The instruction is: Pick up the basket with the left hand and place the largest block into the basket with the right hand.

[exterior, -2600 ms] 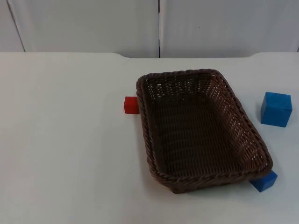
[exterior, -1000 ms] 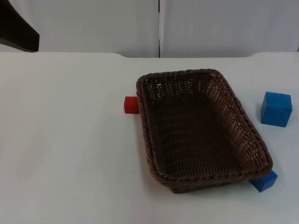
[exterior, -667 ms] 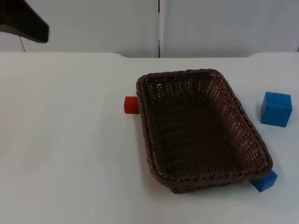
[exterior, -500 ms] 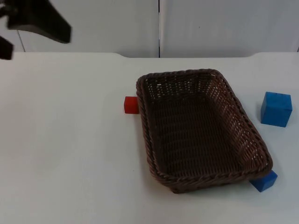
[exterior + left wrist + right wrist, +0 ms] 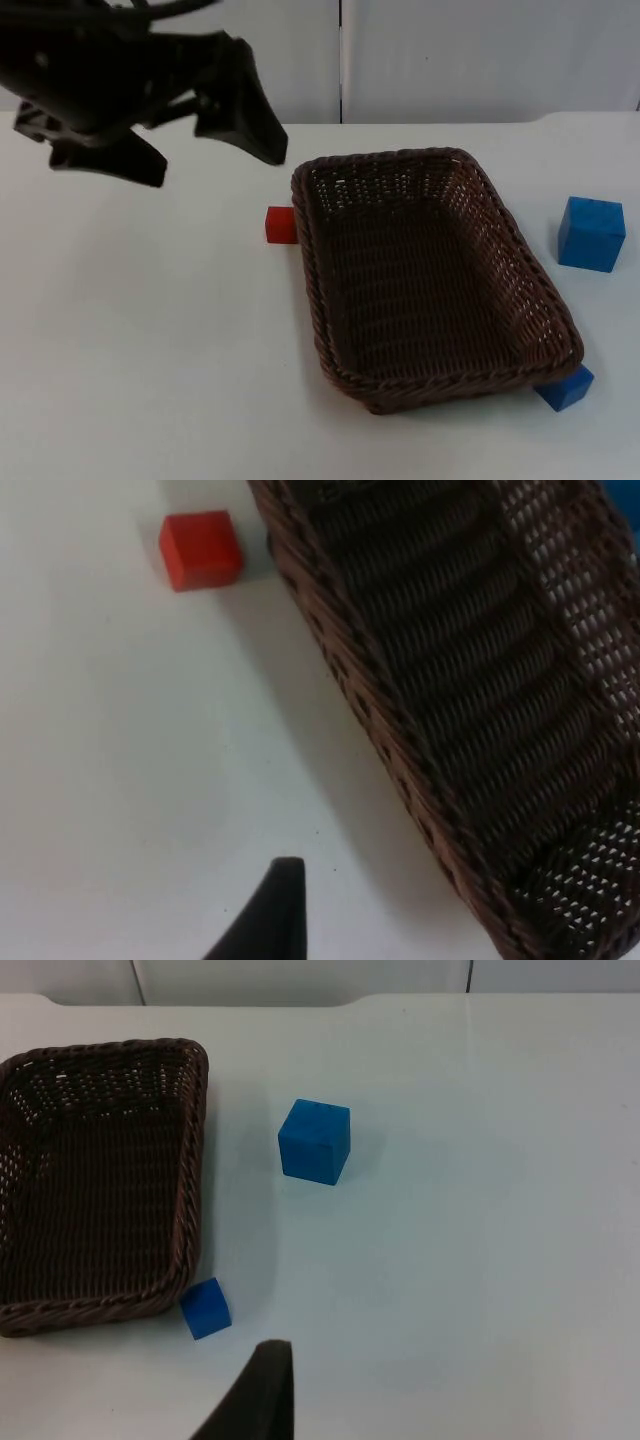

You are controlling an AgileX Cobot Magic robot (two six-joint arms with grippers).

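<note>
A dark brown wicker basket (image 5: 306,262) lies empty on the white table, right of centre. The large blue block (image 5: 591,234) stands to its right, apart from it. A small blue block (image 5: 564,387) peeks out at the basket's near right corner. A small red block (image 5: 281,225) sits just left of the basket, not touching it. My left gripper (image 5: 211,166) hovers open above the table, just left of the basket's far left corner, holding nothing. Its wrist view has the red block (image 5: 201,548) and the basket's rim (image 5: 370,715). My right gripper waits off to the right, facing the large blue block (image 5: 315,1141).
The table (image 5: 150,330) ends at a grey partition wall (image 5: 450,50) behind the basket. In the right wrist view the small blue block (image 5: 206,1308) sits by the basket's corner (image 5: 185,1280).
The left arm has swung in from the upper left corner and now reaches toward the basket's far left corner. Basket and blocks have not moved.
</note>
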